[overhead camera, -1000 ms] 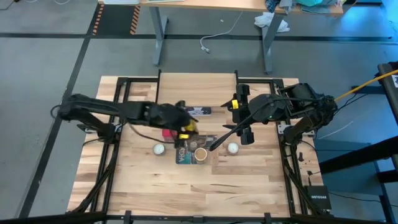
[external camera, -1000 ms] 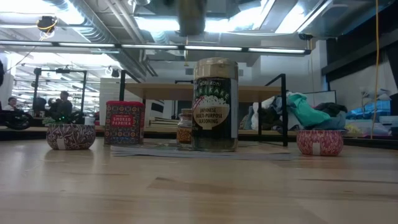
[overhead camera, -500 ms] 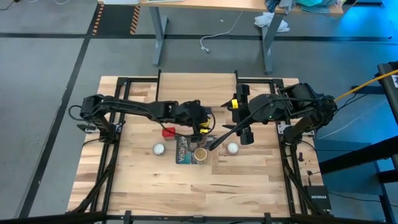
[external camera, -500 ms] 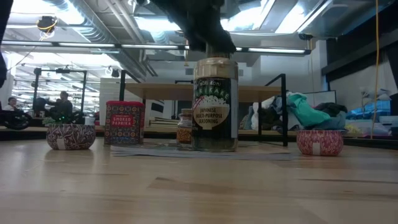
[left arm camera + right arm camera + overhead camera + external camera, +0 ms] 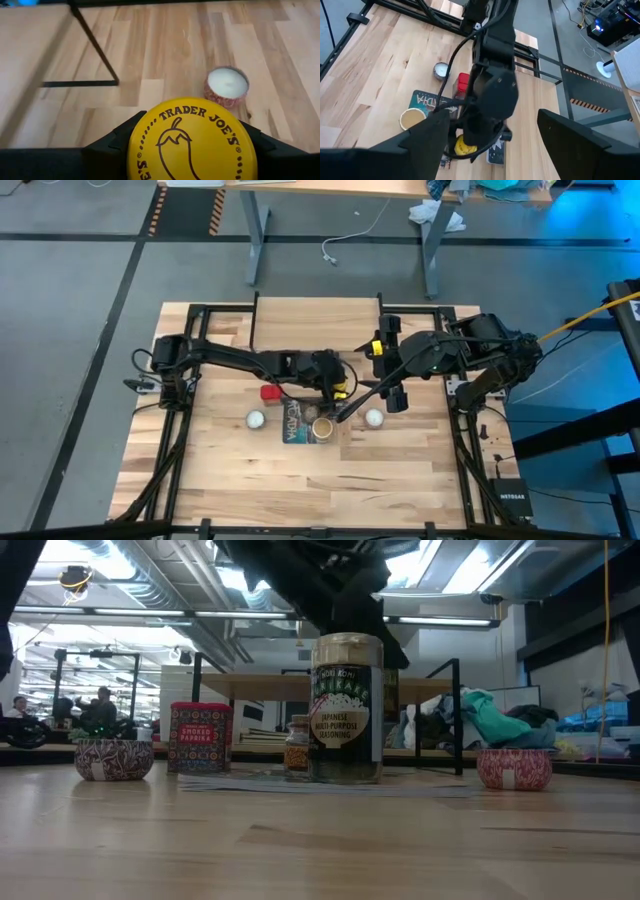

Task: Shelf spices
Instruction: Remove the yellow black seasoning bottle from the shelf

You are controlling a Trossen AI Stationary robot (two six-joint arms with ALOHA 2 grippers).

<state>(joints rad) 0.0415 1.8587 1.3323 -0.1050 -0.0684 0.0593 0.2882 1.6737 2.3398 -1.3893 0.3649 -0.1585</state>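
Yellow fills the bottom middle of the left wrist view: the yellow jar [image 5: 192, 140], its round face printed with a chili pepper and curved dark lettering, sits pinched between the two dark fingers [image 5: 112, 147] of the left gripper [image 5: 338, 383]. From above only a sliver of yellow shows at that gripper's tip. The left arm stretches long and nearly straight from its base at the table's left edge to the table's middle, the gripper raised off the wood.

Just below the left gripper in the high view lies the dark picture book [image 5: 297, 423], with the tan jar [image 5: 323, 428] standing on it; in the low view this jar has a pale lid and a green printed label. The red tin [image 5: 269, 392] stands beside the gripper on the side of the arm's base. The tiny brownish jar [image 5: 297, 749] stands between tin and tan jar in the low view. A white candle [image 5: 374, 418] lies beyond the gripper.

The right gripper [image 5: 392, 366] hovers close by, fingers spread wide and holding nothing, its arm folded back to the table's right edge.
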